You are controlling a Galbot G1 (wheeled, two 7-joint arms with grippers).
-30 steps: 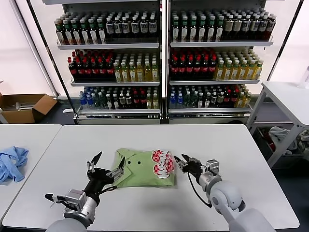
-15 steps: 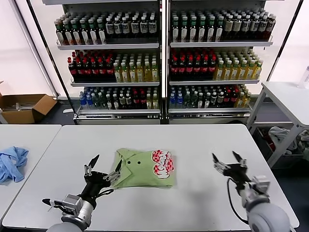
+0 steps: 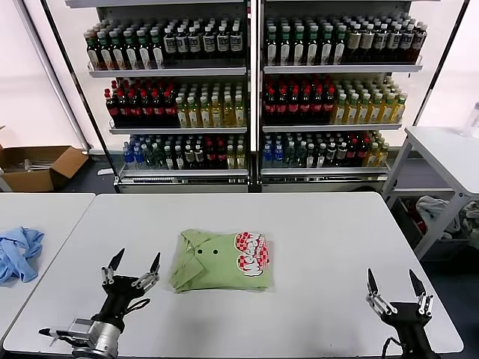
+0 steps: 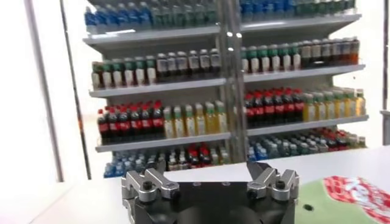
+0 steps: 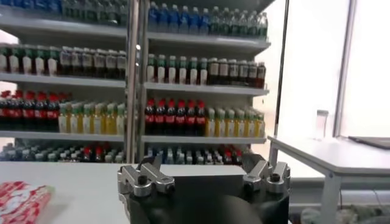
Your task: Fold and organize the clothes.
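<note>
A light blue garment [image 3: 18, 253] lies crumpled on the left desk [image 3: 45, 213]. Behind the white desk [image 3: 329, 224] stand 2 shelf units [image 3: 254, 97] stocked with bottles. An open cardboard box [image 3: 37, 166] sits on the floor.

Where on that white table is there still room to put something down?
Bare tabletop lies behind the folded shirt toward the shelves, and between the shirt and the right gripper. The tighter spot is the strip between the shirt and the left gripper.

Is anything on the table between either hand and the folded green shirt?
Nothing visible. Bare table separates the shirt from the left hand and the right hand, both open.
</note>
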